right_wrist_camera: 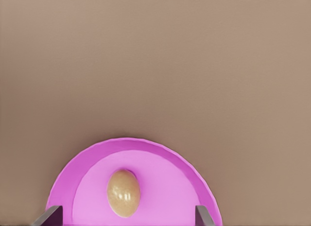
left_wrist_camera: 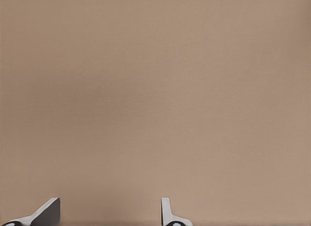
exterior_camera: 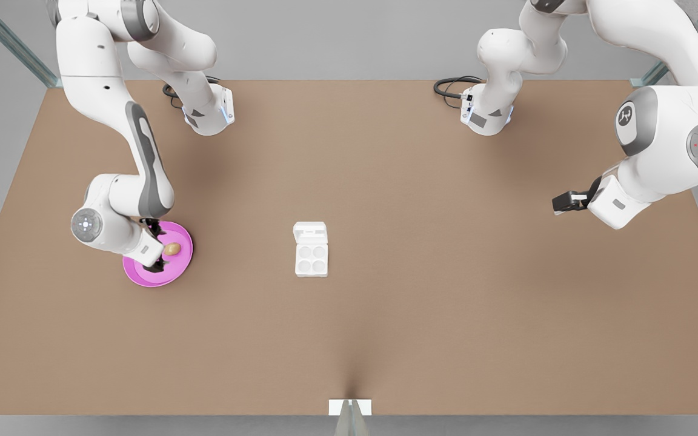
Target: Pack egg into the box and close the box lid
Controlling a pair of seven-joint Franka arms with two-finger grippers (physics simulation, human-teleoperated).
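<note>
Setting: Brown matte tabletop point(exterior_camera: 385, 339) is stretching across the front view, with grey walls behind and both white arms reaching in from the far edge.
Right gripper: the right gripper point(exterior_camera: 156, 247) is hanging low over the round pink plate point(exterior_camera: 143, 275) at the front view's left, its fingers point(right_wrist_camera: 48, 216) spread wide, one on each side of the plate's middle, holding nothing.
Egg: the tiny tan-brown oval egg point(exterior_camera: 172, 249) is lying on its side on the plate, between the two spread fingers in the right wrist view point(right_wrist_camera: 123, 192) and just beside the gripper in the front view.
Left gripper: the left gripper point(exterior_camera: 565, 202) is waiting at the front view's right, well apart from everything, its light fingertips point(left_wrist_camera: 48, 211) standing wide over bare table.
Box: the small white plastic egg carton point(exterior_camera: 311, 258) is sitting near the table's middle, its four round cups showing no egg.
Lid: the plain white hinged flap point(exterior_camera: 310, 233) is lying open on the far side of the tray.
Stage: judging by this, the pick is not yet made; the packing and the closing are both still to do.
Handling: the egg is likely light, smooth, rounded and brittle, so it is apt to roll or squirt out of a hard pinch.
Grasp: the fingers are probably best closing gently across its narrow middle, at the widest girth.
</note>
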